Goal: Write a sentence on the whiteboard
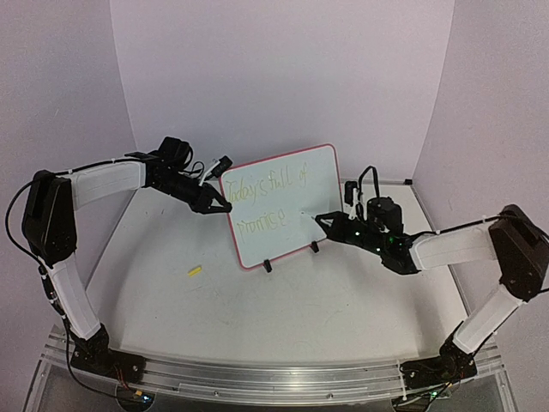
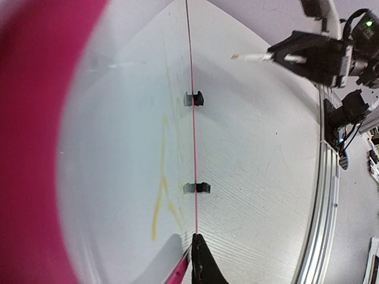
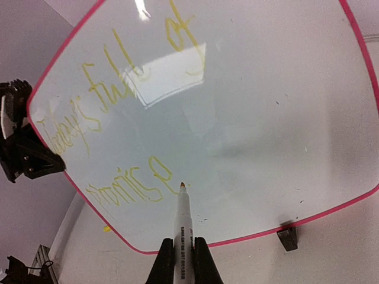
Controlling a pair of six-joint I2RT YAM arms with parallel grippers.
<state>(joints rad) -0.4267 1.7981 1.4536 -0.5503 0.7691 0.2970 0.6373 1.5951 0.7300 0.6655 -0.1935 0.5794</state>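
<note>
The whiteboard (image 1: 296,233) is a small white rectangle in a thin red frame with rounded corners. It stands upright on its long edge on the table (image 1: 171,300), near the middle, on two black feet (image 1: 267,266) clipped to its bottom edge. Its writing face is toward the arm bases, with its left end the nearer. The sentence (image 1: 262,190) is in pale yellow cursive in two lines: the upper one, about "Today's full of", runs across the top; the lower one, "promise", sits at lower left. The right and lower-right of the whiteboard (image 3: 266,118) are bare
</note>
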